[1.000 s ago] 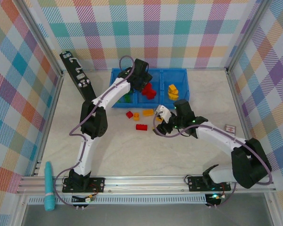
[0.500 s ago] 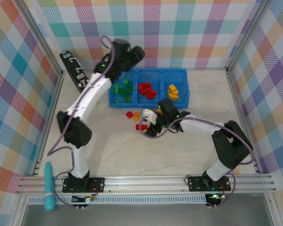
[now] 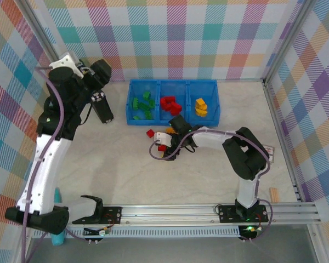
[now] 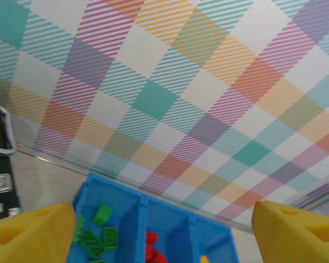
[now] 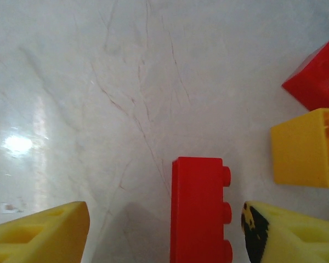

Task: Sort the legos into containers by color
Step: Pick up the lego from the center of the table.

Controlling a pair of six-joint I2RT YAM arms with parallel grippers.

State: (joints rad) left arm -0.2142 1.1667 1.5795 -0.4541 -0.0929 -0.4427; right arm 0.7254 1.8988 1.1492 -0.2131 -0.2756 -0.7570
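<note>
Because the red brick [image 5: 197,211] on the table [image 5: 98,82] sits off-centre between the open, empty right jaws, almost against one finger, closing may shove or twist it into the yellow brick [image 5: 304,148] just beside. Left jaws hang open and empty, high at the far left, beyond the blue tray [image 3: 172,82].

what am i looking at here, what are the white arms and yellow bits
Two robot arms are bolted to a table, sorting bricks by colour. The overhead picture looks down on both; the other two come from cameras on each wrist, where the yellow wedges are the gripper's own fingers. The blue tray holds green bricks, red bricks and yellow bricks in separate compartments. The right gripper sits open around a loose red brick; the left gripper is up high, open, empty.
</note>
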